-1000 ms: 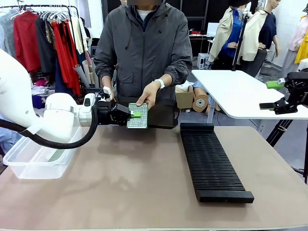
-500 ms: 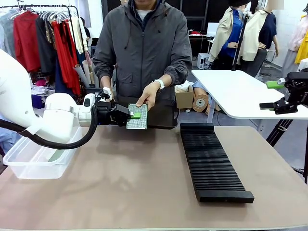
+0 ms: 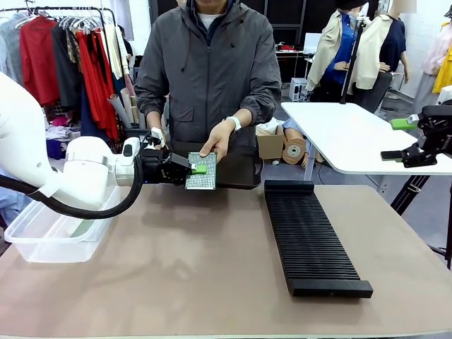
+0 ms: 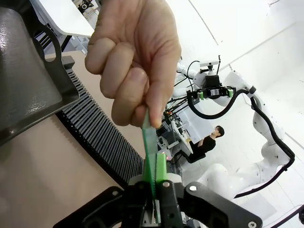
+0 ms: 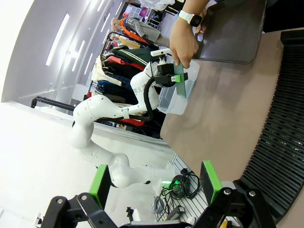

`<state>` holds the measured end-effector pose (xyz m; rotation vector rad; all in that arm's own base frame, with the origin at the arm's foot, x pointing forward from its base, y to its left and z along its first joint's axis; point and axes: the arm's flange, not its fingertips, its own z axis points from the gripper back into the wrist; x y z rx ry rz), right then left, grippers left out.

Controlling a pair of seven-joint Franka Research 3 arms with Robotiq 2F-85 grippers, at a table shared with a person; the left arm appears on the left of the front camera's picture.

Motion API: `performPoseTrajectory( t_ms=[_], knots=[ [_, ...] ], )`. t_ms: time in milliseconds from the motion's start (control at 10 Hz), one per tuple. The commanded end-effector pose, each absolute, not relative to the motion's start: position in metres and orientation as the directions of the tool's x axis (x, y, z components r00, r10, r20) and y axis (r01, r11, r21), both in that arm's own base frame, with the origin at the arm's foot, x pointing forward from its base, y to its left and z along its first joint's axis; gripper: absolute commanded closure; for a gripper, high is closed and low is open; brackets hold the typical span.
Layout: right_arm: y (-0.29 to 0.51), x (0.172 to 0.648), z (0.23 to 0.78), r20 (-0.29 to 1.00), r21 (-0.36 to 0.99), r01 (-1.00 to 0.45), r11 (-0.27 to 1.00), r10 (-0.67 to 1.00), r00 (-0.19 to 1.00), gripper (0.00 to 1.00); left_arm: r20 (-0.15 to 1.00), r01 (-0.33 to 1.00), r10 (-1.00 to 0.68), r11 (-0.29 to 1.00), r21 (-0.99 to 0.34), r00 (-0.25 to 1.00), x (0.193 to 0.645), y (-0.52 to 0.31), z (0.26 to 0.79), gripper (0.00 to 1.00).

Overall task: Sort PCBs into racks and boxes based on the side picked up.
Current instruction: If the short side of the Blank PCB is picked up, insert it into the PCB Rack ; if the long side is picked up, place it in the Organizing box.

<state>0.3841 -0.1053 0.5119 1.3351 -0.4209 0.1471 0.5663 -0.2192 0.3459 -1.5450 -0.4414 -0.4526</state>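
Front view: left hand (image 3: 200, 169) clamps PCB (image 3: 205, 181), person's fingers (image 3: 210, 150) atop; rack (image 3: 311, 236) nearby; right hand (image 3: 390, 139) agape.

PCB (image 3: 206, 179) upright, silvery face forward, black slotted rack (image 3: 311, 236) flat, clear box (image 3: 49, 251) left

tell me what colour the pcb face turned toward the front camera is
Speckled silvery-grey; the PCB shows it best in the front view.
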Motion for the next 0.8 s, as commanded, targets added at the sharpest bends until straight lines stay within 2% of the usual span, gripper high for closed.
performPoseTrajectory(
  t_ms=[0, 700],
  knots=[
    [-0.1040, 0.3821, 0.5113, 0.394, 0.903, -0.354, 0.244, -0.139, 0.909, 0.00, 0.540, 0.540, 0.004, -0.026, -0.841, 0.842, 0.5668, -0.2200, 0.3473, 1.00],
    [-0.1040, 0.3821, 0.5113, 0.394, 0.903, -0.354, 0.244, -0.139, 0.909, 0.00, 0.540, 0.540, 0.004, -0.026, -0.841, 0.842, 0.5668, -0.2200, 0.3473, 1.00]
  ],
)
